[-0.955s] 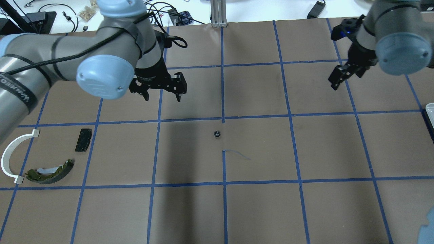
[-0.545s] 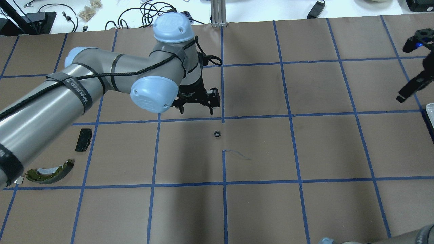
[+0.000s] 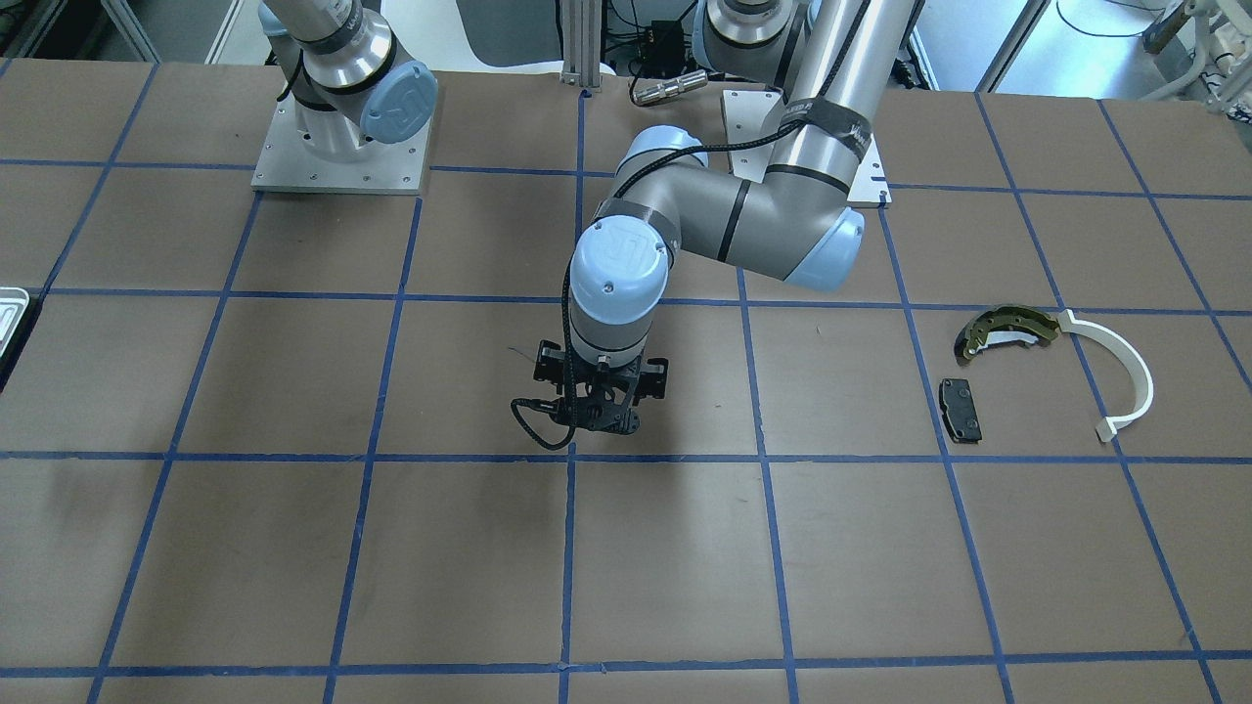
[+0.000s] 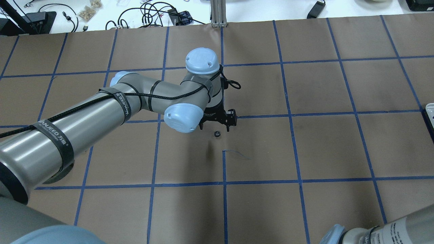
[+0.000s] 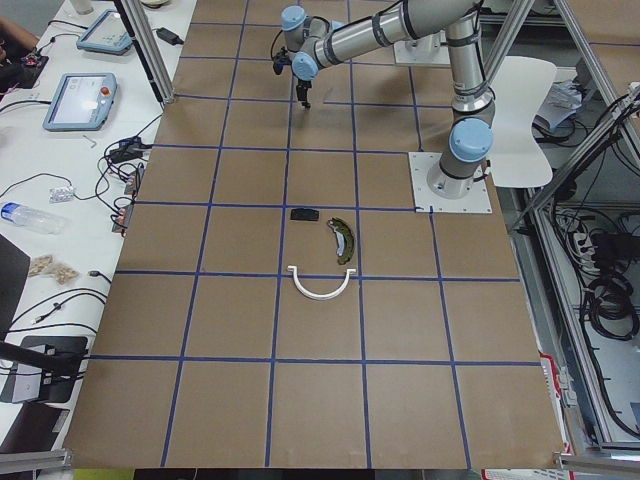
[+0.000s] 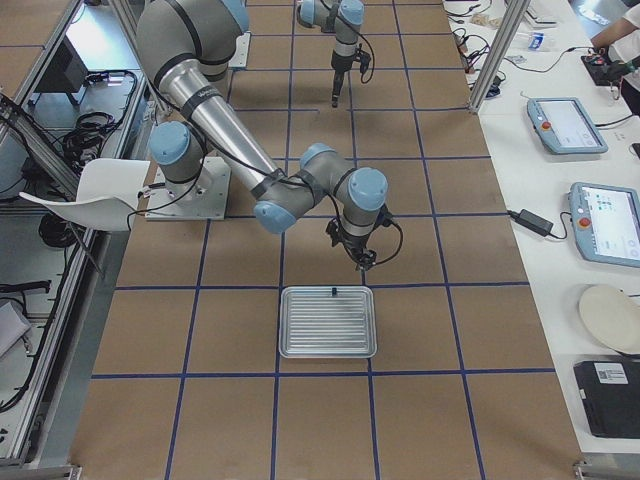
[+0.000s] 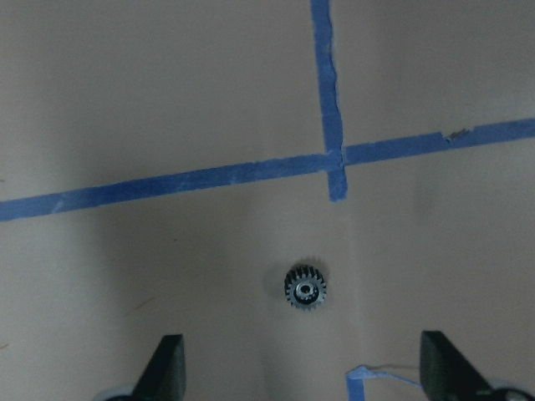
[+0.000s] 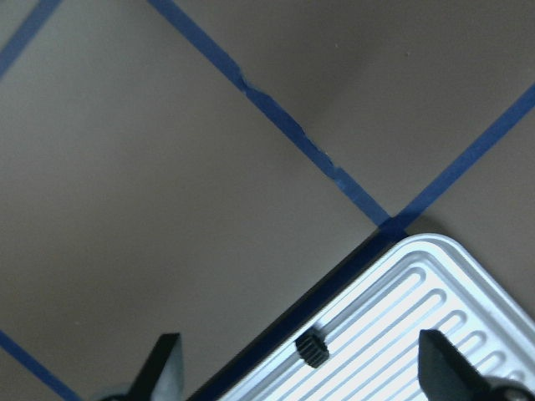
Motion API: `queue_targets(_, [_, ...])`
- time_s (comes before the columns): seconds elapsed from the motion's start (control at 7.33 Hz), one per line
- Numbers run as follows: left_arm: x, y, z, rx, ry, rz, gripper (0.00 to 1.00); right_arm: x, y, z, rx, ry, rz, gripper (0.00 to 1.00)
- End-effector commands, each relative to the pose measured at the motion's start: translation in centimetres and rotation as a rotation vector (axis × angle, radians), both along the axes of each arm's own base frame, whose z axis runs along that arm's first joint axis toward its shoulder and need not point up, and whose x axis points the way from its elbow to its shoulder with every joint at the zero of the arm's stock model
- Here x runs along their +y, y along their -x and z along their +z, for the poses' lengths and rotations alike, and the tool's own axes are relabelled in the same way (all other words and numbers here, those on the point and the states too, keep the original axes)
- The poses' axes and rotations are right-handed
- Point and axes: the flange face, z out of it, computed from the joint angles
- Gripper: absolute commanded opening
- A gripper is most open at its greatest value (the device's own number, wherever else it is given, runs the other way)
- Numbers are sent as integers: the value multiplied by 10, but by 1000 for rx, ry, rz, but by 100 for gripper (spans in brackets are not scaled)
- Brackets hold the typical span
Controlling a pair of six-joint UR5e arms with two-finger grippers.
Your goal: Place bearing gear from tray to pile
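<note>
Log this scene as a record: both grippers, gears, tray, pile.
left gripper: open, empty, above the loose gear
right gripper: open, empty, over the tray corner
second gear: in tray near rim
pile: brake shoe, white arc, black pad, no gear yet
</note>
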Motion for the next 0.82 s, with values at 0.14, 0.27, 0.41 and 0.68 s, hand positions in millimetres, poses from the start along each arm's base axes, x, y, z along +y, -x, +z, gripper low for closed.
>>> queue_targets(0.14, [2, 5, -25, -9, -28, -15, 72, 6, 36, -36, -6, 4, 377, 100])
queue_targets(0.27, [-1, 6, -23, -6, -22, -19, 56, 11, 39, -41, -18, -3, 457, 100])
queue_targets(0.41, [-2, 6, -21, -5, -19, -19, 56, 16, 37, -57, -53, -24, 551, 100])
queue_targets(0.68, [-2, 5, -22, -11, -20, -22, 55, 28, 48, -66, -71, -24, 583, 90])
